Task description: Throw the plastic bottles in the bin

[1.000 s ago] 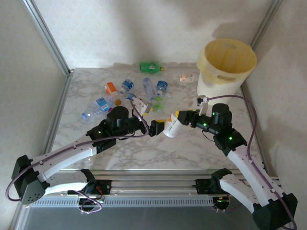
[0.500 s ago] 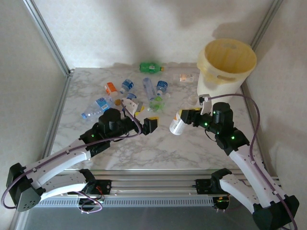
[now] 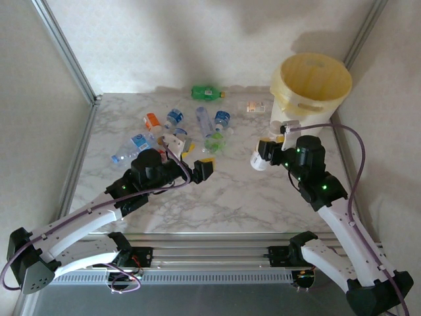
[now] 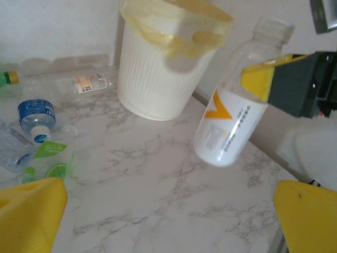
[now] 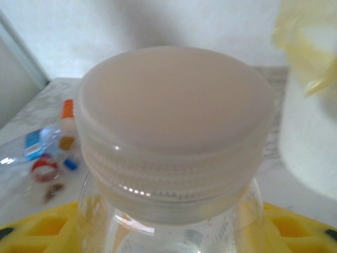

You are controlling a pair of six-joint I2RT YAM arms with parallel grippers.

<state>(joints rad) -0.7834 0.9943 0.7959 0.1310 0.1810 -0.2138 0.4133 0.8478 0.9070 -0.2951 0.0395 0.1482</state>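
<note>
Over the near half of the desk [image 3: 237,197], the left tool [image 3: 203,168] hangs with its yellow fingers [image 4: 29,216] spread wide and nothing between them. Just to its right, lifted off the marble, the right tool [image 3: 266,153] pinches a clear bottle [image 3: 258,161] near the neck. That bottle has a white label with an orange mark and a white cap [image 5: 174,121], and it hangs tilted. Beyond the left tool, a scatter of bottles [image 3: 177,125] with blue and orange labels lies on the desk, some crushed. Farther back, a green bottle [image 3: 207,93] lies on its side near the rear edge. A small clear bottle [image 3: 255,106], its label seemingly orange and white, lies near the bin [image 3: 309,89]. It stands upright at the far right corner, lined with a pale yellow bag.
</note>
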